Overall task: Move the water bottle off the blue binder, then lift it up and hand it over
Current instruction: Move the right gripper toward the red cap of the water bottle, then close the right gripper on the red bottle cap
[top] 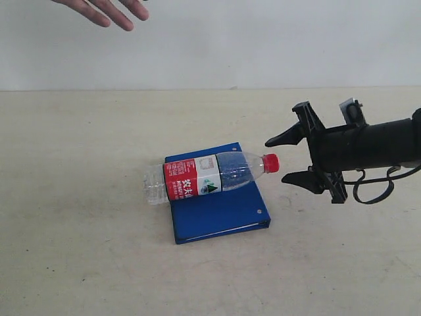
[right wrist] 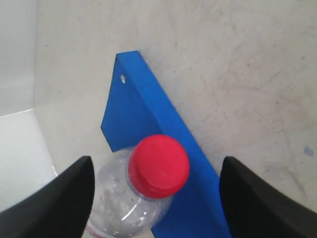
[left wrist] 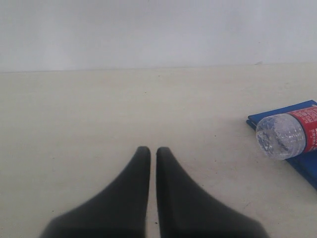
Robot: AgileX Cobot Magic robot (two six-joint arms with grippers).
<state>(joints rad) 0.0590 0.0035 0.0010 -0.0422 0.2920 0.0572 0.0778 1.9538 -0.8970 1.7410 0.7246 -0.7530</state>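
The water bottle (top: 210, 176) lies on its side across the blue binder (top: 220, 212), red cap (top: 270, 162) pointing right, clear base overhanging the binder's left edge. My right gripper (top: 275, 160) hovers open at the cap end, one finger on each side and neither touching. In the right wrist view the cap (right wrist: 158, 166) sits between the wide-spread fingers (right wrist: 74, 198), over the binder (right wrist: 143, 109). The left gripper (left wrist: 153, 148) is shut and empty over bare table, left of the bottle's base (left wrist: 282, 136) and the binder corner (left wrist: 277, 114). It is outside the exterior view.
A person's open hand (top: 105, 10) reaches in at the top left, above the far table edge. The beige table (top: 79, 250) meets a white wall behind. A black cable (top: 375, 191) loops under the right arm.
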